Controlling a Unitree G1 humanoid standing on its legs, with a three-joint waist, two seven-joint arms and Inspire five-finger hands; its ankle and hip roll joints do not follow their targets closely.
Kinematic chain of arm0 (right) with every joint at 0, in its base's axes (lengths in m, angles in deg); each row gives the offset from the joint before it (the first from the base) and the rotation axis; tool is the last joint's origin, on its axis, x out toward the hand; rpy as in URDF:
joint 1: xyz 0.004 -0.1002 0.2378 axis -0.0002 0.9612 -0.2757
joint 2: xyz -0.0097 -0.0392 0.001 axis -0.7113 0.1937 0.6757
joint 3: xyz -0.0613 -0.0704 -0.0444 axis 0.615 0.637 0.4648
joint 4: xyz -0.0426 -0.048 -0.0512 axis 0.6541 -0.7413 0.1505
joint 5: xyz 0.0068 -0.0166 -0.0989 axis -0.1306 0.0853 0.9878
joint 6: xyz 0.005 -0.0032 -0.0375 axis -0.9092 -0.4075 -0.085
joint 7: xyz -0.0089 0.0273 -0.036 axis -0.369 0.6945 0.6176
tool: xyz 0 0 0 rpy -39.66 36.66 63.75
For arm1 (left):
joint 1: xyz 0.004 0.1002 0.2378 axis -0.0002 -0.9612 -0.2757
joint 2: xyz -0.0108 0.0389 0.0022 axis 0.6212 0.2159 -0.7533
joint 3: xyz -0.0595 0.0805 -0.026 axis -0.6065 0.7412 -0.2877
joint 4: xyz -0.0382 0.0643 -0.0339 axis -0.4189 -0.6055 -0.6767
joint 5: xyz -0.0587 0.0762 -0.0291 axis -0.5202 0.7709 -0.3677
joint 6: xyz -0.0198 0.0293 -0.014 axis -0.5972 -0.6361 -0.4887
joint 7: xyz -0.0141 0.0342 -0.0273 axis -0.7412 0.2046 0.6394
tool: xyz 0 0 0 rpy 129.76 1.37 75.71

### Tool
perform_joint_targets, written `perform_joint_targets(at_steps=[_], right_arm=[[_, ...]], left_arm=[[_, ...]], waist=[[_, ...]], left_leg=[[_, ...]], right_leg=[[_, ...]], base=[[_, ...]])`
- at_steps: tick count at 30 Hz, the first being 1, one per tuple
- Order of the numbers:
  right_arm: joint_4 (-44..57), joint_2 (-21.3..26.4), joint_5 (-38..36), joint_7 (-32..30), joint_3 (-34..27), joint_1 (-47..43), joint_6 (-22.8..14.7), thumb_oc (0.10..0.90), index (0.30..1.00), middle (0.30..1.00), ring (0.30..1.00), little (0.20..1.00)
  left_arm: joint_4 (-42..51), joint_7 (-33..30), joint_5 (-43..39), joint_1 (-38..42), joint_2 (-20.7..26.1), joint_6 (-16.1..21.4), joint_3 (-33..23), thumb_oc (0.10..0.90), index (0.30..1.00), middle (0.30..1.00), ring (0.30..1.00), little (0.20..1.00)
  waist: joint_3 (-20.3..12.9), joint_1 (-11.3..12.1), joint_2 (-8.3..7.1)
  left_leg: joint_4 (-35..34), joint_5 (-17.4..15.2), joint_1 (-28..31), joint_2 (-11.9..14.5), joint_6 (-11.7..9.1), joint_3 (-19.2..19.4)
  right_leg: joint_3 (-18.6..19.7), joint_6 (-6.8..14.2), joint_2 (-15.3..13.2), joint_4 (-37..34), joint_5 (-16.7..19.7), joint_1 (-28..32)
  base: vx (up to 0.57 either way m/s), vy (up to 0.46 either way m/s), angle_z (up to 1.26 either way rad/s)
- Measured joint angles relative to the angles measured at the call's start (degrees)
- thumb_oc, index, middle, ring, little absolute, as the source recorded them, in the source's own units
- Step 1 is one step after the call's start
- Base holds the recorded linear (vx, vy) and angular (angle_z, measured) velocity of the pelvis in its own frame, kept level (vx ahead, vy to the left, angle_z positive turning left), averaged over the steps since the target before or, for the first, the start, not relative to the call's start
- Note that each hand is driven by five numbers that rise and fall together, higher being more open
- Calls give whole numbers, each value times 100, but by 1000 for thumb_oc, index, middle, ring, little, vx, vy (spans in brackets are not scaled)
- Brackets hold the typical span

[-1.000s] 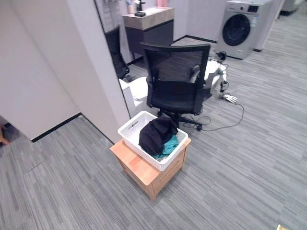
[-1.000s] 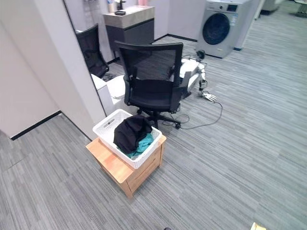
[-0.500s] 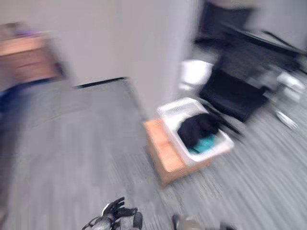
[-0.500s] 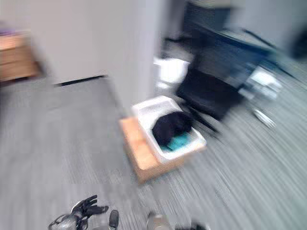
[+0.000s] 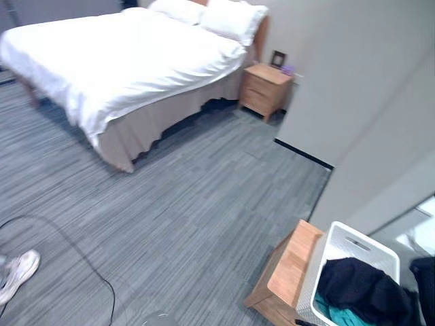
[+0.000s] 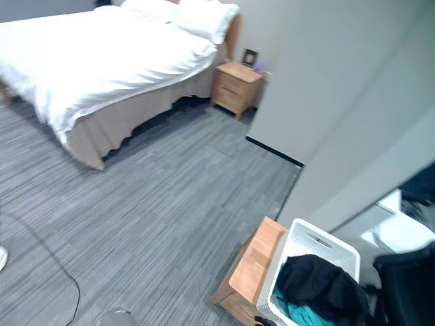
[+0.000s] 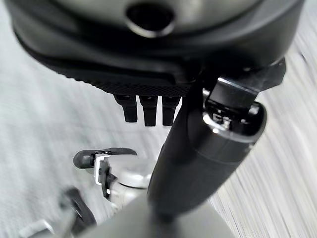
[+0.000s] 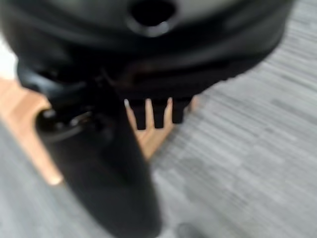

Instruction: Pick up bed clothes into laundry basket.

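- Standing on one low wooden table (image 5: pixel 289 266) at the lower right, one white laundry basket (image 5: pixel 353 246) holds two garments: a black one (image 5: pixel 357 285) heaped on top of a teal one (image 5: pixel 338 316).
- One bed (image 5: pixel 119 58) with white bedding fills the upper left, well apart from the basket, with two white pillows (image 5: pixel 231 17) at its head.
- One wooden nightstand (image 5: pixel 265 88) stands just beside the bed.
- One white shoe (image 5: pixel 17 272) of a person shows at the left edge on the grey floor (image 5: pixel 183 204).
- Left hand (image 7: pixel 148 106) hangs above the floor, fingers straight and holding nothing.
- Right hand (image 8: pixel 153 111) hangs over the table's edge, fingers straight and empty.
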Motion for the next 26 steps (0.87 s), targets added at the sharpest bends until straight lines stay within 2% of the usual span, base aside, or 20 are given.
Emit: perform_joint_targets(at_steps=[1,2,3,4,5,6,9,10,11,12,13,14,15,16,17,18,19,21,23,26], right_arm=[[-14,10,0,-23,-8,300,22,800,900,900,900,900],[-2,27,0,-17,-8,417,38,800,900,900,900,900],[88,57,1,-12,-222,653,76,800,900,900,900,900],[177,74,1,17,-256,720,80,800,900,900,900,900],[252,97,3,42,-367,769,117,800,900,900,900,900],[261,91,2,49,-462,581,117,800,900,900,900,900],[272,116,195,32,-407,351,117,800,900,900,900,900],[248,124,121,16,-670,345,116,800,900,900,900,900],[295,184,94,-37,-662,321,121,800,900,900,900,900],[289,225,95,-32,-621,282,120,800,900,900,900,900],[269,235,90,-40,-515,284,133,800,900,900,900,900],[261,241,67,-32,-361,252,152,800,900,900,900,900],[284,175,-10,-21,-246,146,159,800,900,900,900,900],[477,75,-28,-20,-180,96,133,800,900,900,900,900],[494,102,67,-62,-34,79,130,800,900,900,900,900],[416,82,-3,-23,-35,102,163,800,900,900,900,900],[414,49,-4,-12,-31,102,167,800,900,900,900,900],[348,27,29,-24,89,83,222,800,900,900,900,900],[164,4,22,-1,141,106,267,800,900,900,900,900],[75,-78,-25,-4,109,115,277,800,900,900,900,900]], left_arm=[[55,6,155,60,-63,1,19,800,900,900,900,900],[169,32,176,35,-137,22,86,800,900,900,900,900],[370,61,359,148,-443,-32,270,800,900,900,900,900],[443,156,455,171,-600,-51,384,800,900,900,900,900],[639,294,565,295,-918,-37,527,800,900,900,900,900],[716,351,619,291,-1028,-8,578,800,900,900,900,900],[729,428,832,327,-1069,-34,793,800,900,900,900,900],[701,475,845,412,-1054,-32,966,800,900,900,900,900],[705,499,932,506,-1042,-40,1093,800,900,900,900,900],[704,494,1054,520,-1018,-32,1165,800,900,900,900,900],[678,493,1092,524,-969,-35,1280,800,900,900,900,900],[674,487,1121,528,-924,-25,1277,800,900,900,900,900],[671,468,1148,540,-831,27,1112,800,900,900,900,900],[730,429,1152,474,-706,59,1000,800,900,900,900,900],[699,349,1153,415,-615,39,997,800,900,900,900,900],[645,329,1233,301,-457,48,825,800,900,900,900,900],[586,300,1272,246,-375,35,700,800,900,900,900,900],[579,232,1269,-4,-309,19,568,800,900,900,900,900],[593,216,1256,-165,-295,15,459,800,900,900,900,900],[585,230,1126,-393,-452,21,434,800,900,900,900,900]], waist=[[-33,-343,86],[-132,-410,281],[-183,-569,672],[-210,-717,872],[-309,-702,1095],[-332,-611,1195],[-224,-533,1034],[-146,-562,931],[-57,-677,909],[-21,-732,900],[2,-849,922],[36,-900,996],[164,-912,1159],[234,-735,1180],[228,-680,1156],[221,-578,1140],[220,-576,1116],[201,-453,1068],[81,-325,1024],[-97,-279,736]], left_leg=[[-396,-95,326,92,-119,361],[-768,-59,510,28,-93,369],[-1519,-146,770,108,-160,814],[-1969,-59,837,39,-113,1079],[-3147,274,1081,-373,120,1194],[-3722,367,1159,-610,234,1054],[-4477,502,1230,-1169,566,669],[-4598,367,1219,-1406,797,388],[-4628,382,1217,-1551,933,122],[-4613,372,1215,-1717,1114,-218],[-4594,378,1212,-1839,1263,-549],[-4596,384,1176,-1867,1359,-789],[-4596,484,1120,-1847,1428,-963],[-4596,502,1137,-1928,1415,-941],[-4598,482,1162,-2007,1444,-991],[-4605,434,1199,-2040,1478,-1132],[-4619,422,1199,-2034,1468,-1181],[-4598,452,1257,-1961,1357,-1151],[-4597,419,1262,-1878,1272,-1133],[-4596,404,1267,-1741,1174,-1005]], right_leg=[[-511,46,-98,164,14,-27],[-384,56,-112,312,14,-190],[-762,126,-246,703,-39,-351],[-699,95,-327,865,-59,-468],[-435,126,-537,1147,-97,-775],[-438,134,-667,1297,-71,-931],[-508,206,-1247,1860,-79,-1049],[-425,487,-1725,2493,-98,-1156],[-138,637,-2053,3004,-70,-1295],[538,779,-2223,3459,15,-1481],[1564,984,-2128,3553,-110,-1610],[2592,1118,-1830,3420,-180,-1667],[3636,1158,-1296,3181,-207,-1754],[3027,1042,-1443,2813,-127,-1815],[2807,964,-1469,2598,-39,-1789],[2518,1040,-1277,2101,13,-1747],[2473,1004,-1119,1730,57,-1697],[2329,834,-957,1184,701,-1387],[2418,737,-749,787,855,-1235],[2485,616,-548,478,982,-1127]], base=[[-141,317,336],[-189,390,330],[-150,311,272],[-231,487,281],[-191,465,181],[-119,343,104],[-44,513,77],[-23,309,109],[-6,245,130],[-23,224,144],[13,202,138],[2,163,153],[3,121,115],[-13,91,86],[67,73,47],[3,10,38],[-12,-33,42],[-39,-52,19],[36,-22,-13],[26,-24,-25]])
